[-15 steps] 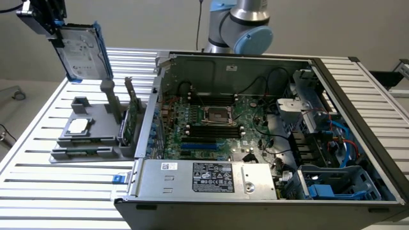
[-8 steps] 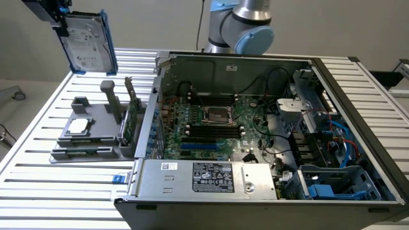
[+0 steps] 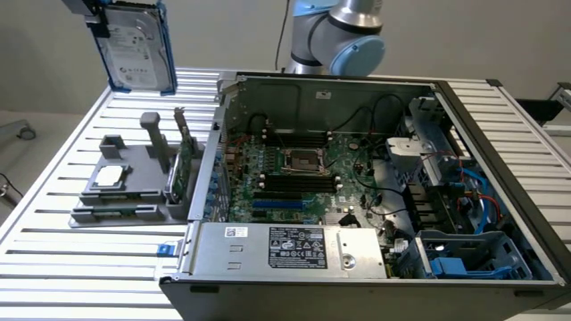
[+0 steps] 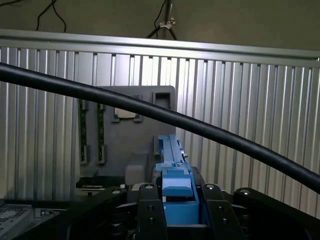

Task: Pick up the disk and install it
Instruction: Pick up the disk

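The disk (image 3: 134,47), a silver-grey drive with a white label and a blue carrier frame, hangs upright in the air above the table's far corner at the exterior view's left. My gripper (image 3: 96,19) is shut on its upper end. In the wrist view the disk's blue edge (image 4: 172,155) runs out from between my two black fingers (image 4: 150,215), and the gripper (image 4: 177,210) is closed on it. Below the disk lies the grey fixture tray (image 4: 130,130).
An open computer case (image 3: 234,120) fills the exterior view's middle and right, with blue drive bays (image 3: 473,257) at its near right corner. The grey fixture tray (image 3: 125,200) holds a small silver chip (image 3: 109,175) and a green card (image 3: 183,167). A black cable (image 4: 200,131) crosses the wrist view.
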### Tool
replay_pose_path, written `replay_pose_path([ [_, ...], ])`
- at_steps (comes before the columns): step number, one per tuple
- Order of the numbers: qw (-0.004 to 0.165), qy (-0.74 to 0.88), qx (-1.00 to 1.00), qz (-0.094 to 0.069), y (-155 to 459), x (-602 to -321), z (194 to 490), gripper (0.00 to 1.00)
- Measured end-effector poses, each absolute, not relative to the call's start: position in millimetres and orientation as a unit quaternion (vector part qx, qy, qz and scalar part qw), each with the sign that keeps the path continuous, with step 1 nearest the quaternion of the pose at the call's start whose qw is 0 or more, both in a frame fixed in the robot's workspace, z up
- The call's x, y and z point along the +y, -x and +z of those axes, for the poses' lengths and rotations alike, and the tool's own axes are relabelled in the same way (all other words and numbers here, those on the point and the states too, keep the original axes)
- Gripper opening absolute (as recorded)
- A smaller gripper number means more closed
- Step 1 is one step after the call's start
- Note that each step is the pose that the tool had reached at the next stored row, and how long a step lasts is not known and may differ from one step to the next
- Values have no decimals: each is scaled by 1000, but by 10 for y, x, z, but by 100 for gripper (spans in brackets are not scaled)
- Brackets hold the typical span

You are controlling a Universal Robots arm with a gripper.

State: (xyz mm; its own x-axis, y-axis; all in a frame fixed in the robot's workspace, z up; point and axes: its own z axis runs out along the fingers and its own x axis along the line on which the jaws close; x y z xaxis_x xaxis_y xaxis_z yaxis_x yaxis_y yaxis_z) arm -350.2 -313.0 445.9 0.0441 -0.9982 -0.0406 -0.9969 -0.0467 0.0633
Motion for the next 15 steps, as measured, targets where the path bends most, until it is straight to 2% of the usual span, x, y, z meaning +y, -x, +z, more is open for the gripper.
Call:
replay_pose_path([
  [15, -5, -722, -690, -51, 2903, -3283, 4715, 33],
])
